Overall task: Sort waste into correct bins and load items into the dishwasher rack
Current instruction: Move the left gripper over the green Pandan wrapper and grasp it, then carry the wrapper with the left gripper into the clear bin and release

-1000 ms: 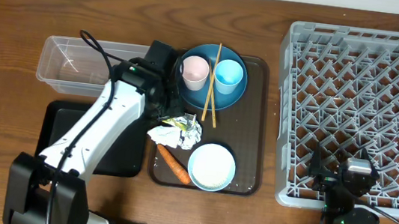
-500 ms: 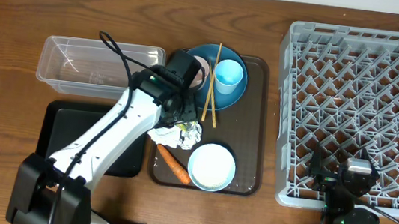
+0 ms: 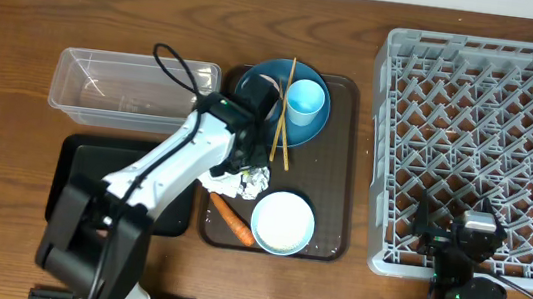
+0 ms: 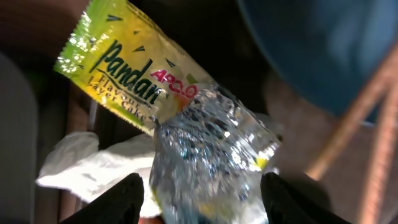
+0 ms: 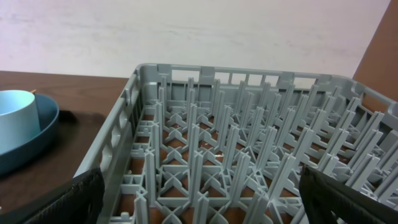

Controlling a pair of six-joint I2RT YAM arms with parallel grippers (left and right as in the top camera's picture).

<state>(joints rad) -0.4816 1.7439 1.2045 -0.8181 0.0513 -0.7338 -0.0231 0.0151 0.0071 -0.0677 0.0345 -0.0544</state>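
Observation:
My left gripper (image 3: 242, 155) is open and low over the brown tray, its fingers (image 4: 205, 202) on either side of the yellow-green snack wrapper (image 4: 130, 68), which lies on the crumpled white napkin (image 3: 246, 179). The napkin also shows in the left wrist view (image 4: 87, 171). The carrot (image 3: 230, 218) and the pale-blue bowl (image 3: 282, 222) lie in front. The blue plate (image 3: 294, 128) carries the light-blue cup (image 3: 305, 101) and the chopsticks (image 3: 283, 111). The pink cup is hidden under my left arm. My right gripper (image 5: 199, 199) is open over the grey rack (image 3: 488, 145).
The clear tub (image 3: 122, 88) stands left of the brown tray (image 3: 339, 178). The black tray (image 3: 84, 164) lies in front of the tub, partly under my left arm. The right arm's wrist (image 3: 471, 284) sits at the rack's front edge.
My left gripper has moved right and toward the front, and down closer to the wrapper, and now covers the pink cup. The right arm has not moved.

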